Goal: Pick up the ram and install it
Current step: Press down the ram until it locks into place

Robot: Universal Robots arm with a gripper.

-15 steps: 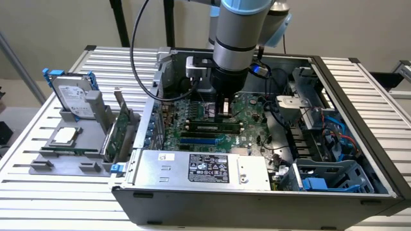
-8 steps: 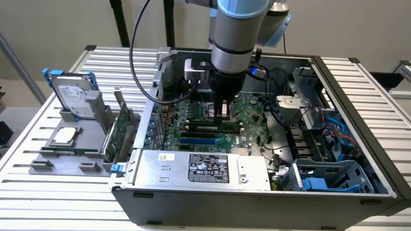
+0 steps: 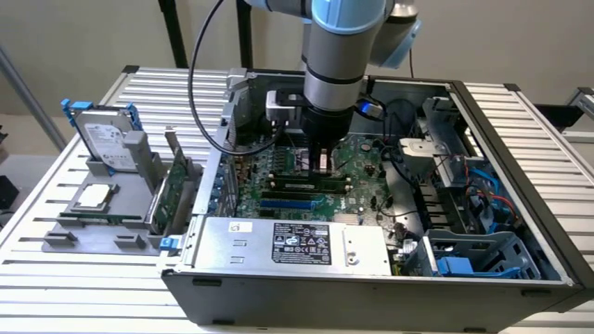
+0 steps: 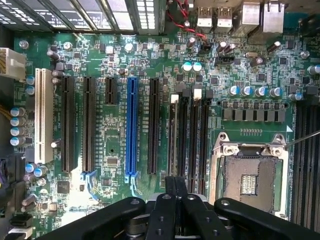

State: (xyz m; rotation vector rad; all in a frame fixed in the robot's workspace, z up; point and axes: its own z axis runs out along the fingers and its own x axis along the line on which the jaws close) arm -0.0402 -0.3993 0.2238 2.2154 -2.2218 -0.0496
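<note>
My gripper hangs straight down inside the open computer case, its tips low over the motherboard. In the wrist view the two black fingers stand pressed together, so the gripper is shut. Right by the tips run the black memory slots. A long, thin green ram stands on edge in one of those slots, just in front of the gripper. I cannot tell whether the fingertips touch it. The empty CPU socket lies beside the slots.
A grey parts holder on the exterior view's left carries a silver hard drive and a green expansion card. The power supply, cables and a drive cage crowd the case. A blue slot and other expansion slots lie nearby.
</note>
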